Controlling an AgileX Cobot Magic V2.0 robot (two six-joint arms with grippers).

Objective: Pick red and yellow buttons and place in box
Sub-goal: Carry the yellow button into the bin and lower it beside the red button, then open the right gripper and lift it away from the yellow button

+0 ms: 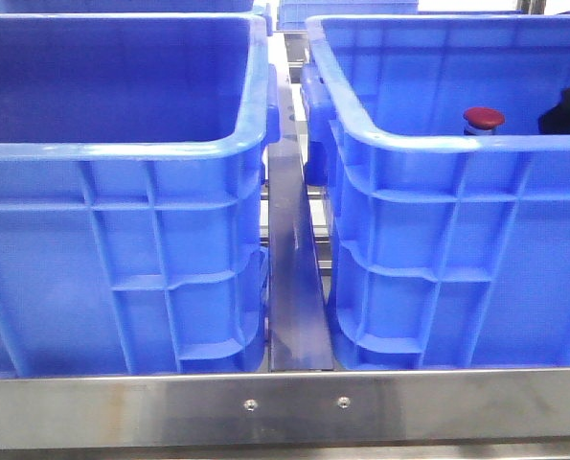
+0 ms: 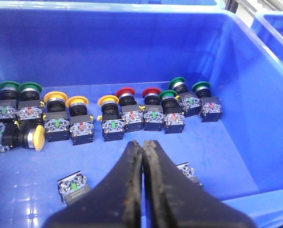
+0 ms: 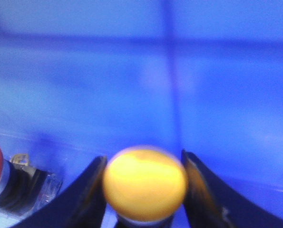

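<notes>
You've got two bright blue ribbed plastic crates on a grey brushed-steel rail. Dark red domed button cap in the right crate. Left crate floor: green, yellow and red capped buttons on black-and-clear bodies. Black gripper fingers flank a yellow-orange round cap.
</notes>
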